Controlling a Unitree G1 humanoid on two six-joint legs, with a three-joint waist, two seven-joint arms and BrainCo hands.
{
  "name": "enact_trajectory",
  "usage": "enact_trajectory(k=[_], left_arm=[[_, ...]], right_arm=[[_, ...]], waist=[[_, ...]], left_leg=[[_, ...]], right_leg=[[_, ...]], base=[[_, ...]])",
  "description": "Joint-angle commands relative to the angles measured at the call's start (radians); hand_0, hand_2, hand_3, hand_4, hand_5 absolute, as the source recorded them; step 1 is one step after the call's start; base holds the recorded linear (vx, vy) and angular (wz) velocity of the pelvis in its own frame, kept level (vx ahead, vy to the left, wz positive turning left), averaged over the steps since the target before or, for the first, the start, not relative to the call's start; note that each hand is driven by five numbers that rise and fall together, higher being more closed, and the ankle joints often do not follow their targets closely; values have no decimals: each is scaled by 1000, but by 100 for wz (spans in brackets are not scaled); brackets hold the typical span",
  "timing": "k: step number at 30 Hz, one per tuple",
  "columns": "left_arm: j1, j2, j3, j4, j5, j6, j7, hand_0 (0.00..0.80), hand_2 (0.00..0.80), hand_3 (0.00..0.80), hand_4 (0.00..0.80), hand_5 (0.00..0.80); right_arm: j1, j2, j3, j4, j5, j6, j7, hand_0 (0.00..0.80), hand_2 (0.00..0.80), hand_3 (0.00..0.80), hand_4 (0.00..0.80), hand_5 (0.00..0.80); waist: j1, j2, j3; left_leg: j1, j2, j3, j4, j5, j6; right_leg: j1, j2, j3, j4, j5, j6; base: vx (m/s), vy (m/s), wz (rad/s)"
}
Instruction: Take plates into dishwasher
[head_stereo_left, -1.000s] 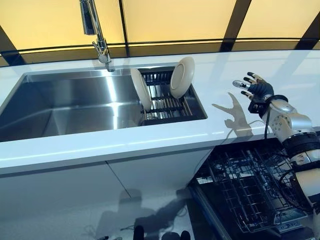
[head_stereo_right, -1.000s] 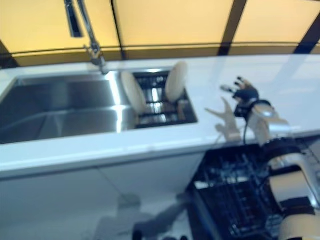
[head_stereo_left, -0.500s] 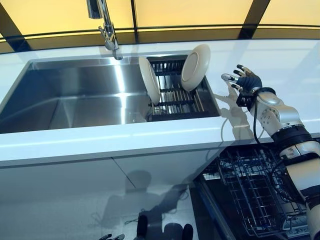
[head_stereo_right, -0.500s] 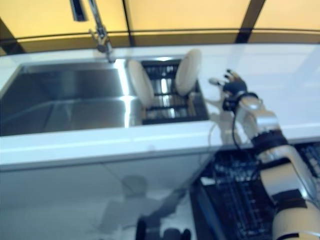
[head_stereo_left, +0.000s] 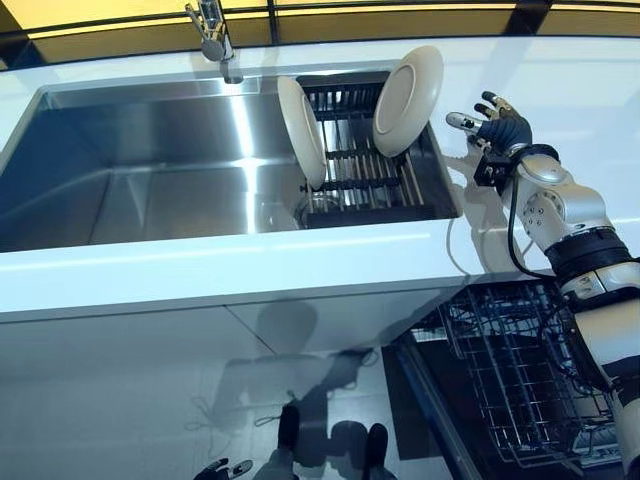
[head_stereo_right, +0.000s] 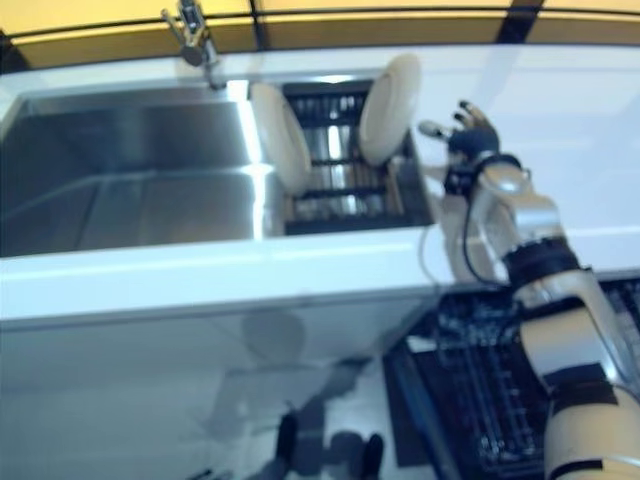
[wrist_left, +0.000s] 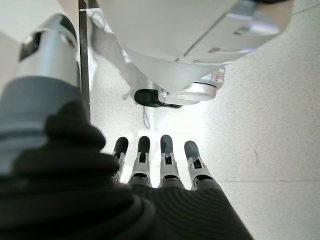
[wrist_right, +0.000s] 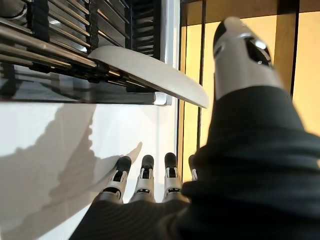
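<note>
Two white plates stand on edge in the dark drying rack (head_stereo_left: 365, 180) set into the right end of the steel sink (head_stereo_left: 150, 180). The left plate (head_stereo_left: 301, 131) leans toward the basin, and the right plate (head_stereo_left: 407, 87) tilts against the rack's far right corner, its rim rising above the white counter (head_stereo_left: 560, 90). The right hand (head_stereo_left: 497, 128) hovers over the counter just beside that right plate, fingers spread and relaxed, holding nothing; its own wrist view shows the plate's edge (wrist_right: 150, 70) close ahead of the straight fingertips (wrist_right: 145, 165), with a gap between them. The left hand (wrist_left: 160, 165) hangs low by the robot's side with its fingers straight, pointing down at the pale floor (wrist_left: 270, 125), empty. Below the counter on the right, the dishwasher's lower basket (head_stereo_left: 520, 390) is pulled out, its wire tines bare of any plate as far as I can see. The faucet (head_stereo_left: 214, 35) stands at the back edge of the sink.
</note>
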Motion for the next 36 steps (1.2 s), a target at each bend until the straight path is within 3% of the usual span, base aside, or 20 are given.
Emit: enact_trajectory(k=[1,36], left_arm=[[-22,9,-49,16,-42,-27,-10,0,0,0,0,0],[27,14,-45,-32,-57,-44,-23,0,0,0,0,0]], right_arm=[[-145,-12,87,0,-12,-54,-7,0,0,0,0,0],[-315,-11,177,61,-51,-20,-21,0,0,0,0,0]], waist=[[15,-46,-14],[51,-30,-15]], left_leg=[[-8,-31,23,-4,-19,6],[-18,-36,-3,-4,-10,3]], right_leg=[[-37,-52,10,4,52,52],[-32,-68,-26,5,49,53]], base=[[20,0,7],[4,2,2]])
